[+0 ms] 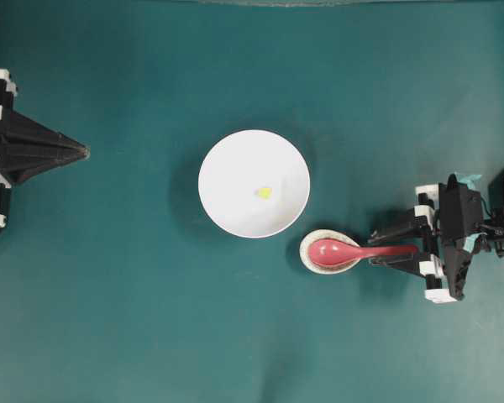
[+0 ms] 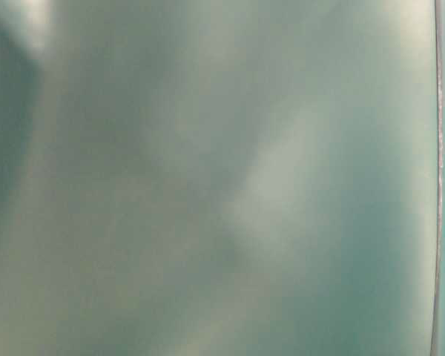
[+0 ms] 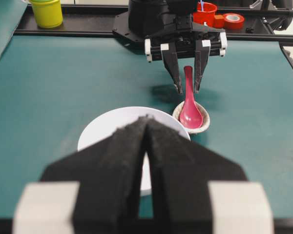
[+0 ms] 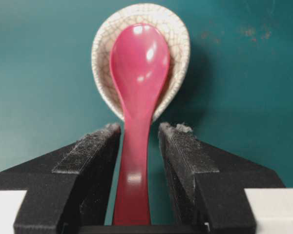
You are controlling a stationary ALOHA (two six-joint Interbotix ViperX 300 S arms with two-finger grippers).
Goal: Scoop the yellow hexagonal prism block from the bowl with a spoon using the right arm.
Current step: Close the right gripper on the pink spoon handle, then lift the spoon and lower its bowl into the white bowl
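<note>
right gripper (image 4: 139, 141) spread wide, straddling the glossy pinkish-red spoon's (image 4: 136, 78) handle.

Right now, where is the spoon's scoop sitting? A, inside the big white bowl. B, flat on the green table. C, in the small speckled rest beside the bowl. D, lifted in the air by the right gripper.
C: the spoon lies with its scoop in the speckled rest, which sits beside the bowl; the right gripper is open, its pads either side of the handle without clamping it.
</note>
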